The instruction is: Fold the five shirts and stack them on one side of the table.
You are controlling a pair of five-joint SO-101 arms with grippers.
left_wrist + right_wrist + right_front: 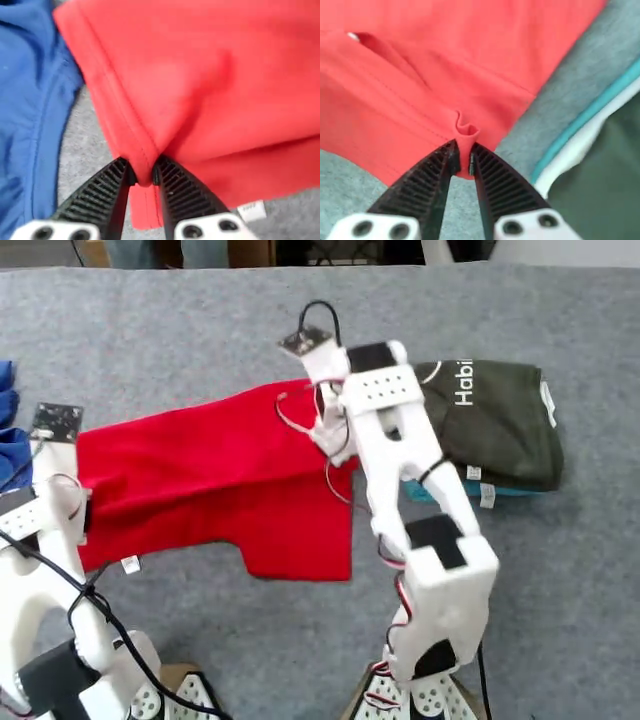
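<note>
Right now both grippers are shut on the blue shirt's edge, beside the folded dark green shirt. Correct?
No, the shirt is red, not blue: the wrist views show the left gripper and the right gripper shut on the edge of the red shirt. The rest holds.

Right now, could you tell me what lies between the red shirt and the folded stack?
A bare strip of grey table, shown in the right wrist view.

Robotics lab bench: grey cloth-covered table [150,330] carrying white arms [420,500].
</note>
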